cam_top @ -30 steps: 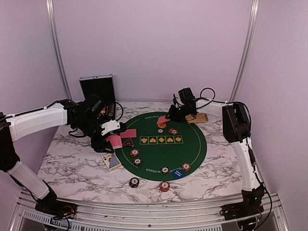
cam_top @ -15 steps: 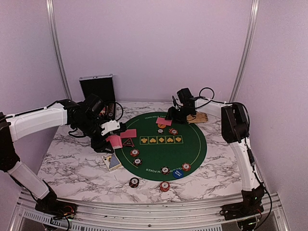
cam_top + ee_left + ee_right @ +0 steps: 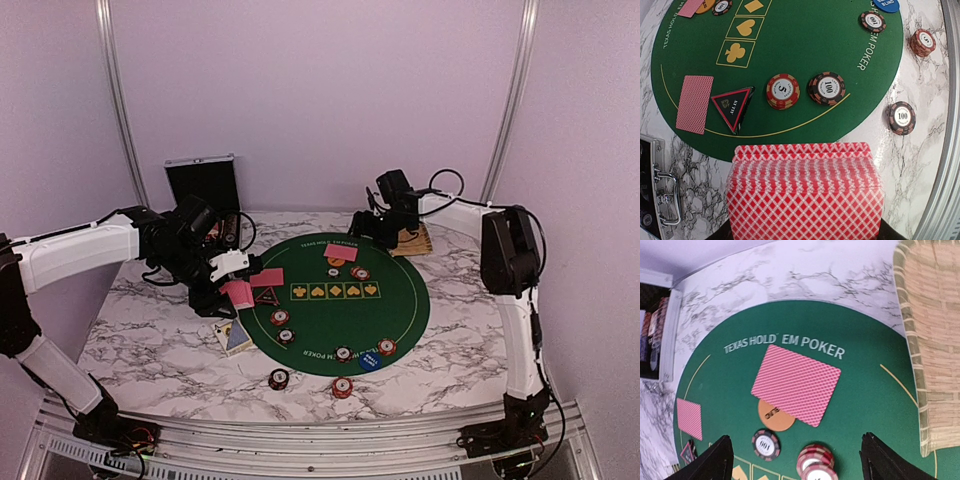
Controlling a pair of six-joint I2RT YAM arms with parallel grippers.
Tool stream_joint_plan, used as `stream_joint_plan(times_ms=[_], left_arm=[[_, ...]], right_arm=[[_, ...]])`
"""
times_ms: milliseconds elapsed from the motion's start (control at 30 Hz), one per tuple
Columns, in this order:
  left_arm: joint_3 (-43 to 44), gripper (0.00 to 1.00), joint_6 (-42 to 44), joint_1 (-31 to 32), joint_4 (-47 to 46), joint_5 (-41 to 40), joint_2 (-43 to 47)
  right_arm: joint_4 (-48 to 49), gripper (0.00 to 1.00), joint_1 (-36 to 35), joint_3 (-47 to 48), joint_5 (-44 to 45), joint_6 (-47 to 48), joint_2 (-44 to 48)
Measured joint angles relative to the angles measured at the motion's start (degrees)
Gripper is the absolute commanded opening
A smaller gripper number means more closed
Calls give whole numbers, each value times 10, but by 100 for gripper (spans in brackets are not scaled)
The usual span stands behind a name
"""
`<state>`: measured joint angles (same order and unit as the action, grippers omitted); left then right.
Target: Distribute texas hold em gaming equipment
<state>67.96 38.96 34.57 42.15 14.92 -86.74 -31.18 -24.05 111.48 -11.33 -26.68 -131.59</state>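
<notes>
Left gripper (image 3: 236,288) is clamped on a thick deck of red-backed cards (image 3: 805,195), holding it over the marble surface (image 3: 150,330) just outside the 9 o'clock rim of the green mat (image 3: 400,300). The right gripper (image 3: 796,442) hangs with its fingers spread wide and nothing between them, above the mat's 12 o'clock rim, near the tan woven tray (image 3: 930,340).

Below it a dealt card (image 3: 796,385) lies face down at 12 o'clock, just under the printed lettering, one corner covering part of the orange disc (image 3: 774,419). Striped chips (image 3: 812,462) sit just beside that disc, nearer the mat's centre.

A second card (image 3: 694,104) lies face down at about 10 o'clock, with the black triangular marker (image 3: 733,106) right against its side. A chip marked 5 (image 3: 782,91) and a chip marked 100 (image 3: 826,88) lie side by side near 8 o'clock. The blue disc (image 3: 370,361) rests on the rim at 5 o'clock. Two loose chips (image 3: 278,379) lie off the mat on the surface, beyond 6 and 7 o'clock. The silver case (image 3: 203,180) stands at the surface's far left, around 11 o'clock.
</notes>
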Motion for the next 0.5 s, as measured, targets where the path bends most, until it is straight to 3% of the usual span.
stream_joint_plan(times_ms=[67, 500], left_arm=[[0, 11, 0, 0, 0, 0, 0], [0, 8, 0, 0, 2, 0, 0]], right_arm=[[14, 99, -7, -27, -1, 0, 33], [159, 99, -99, -280, -77, -50, 215]])
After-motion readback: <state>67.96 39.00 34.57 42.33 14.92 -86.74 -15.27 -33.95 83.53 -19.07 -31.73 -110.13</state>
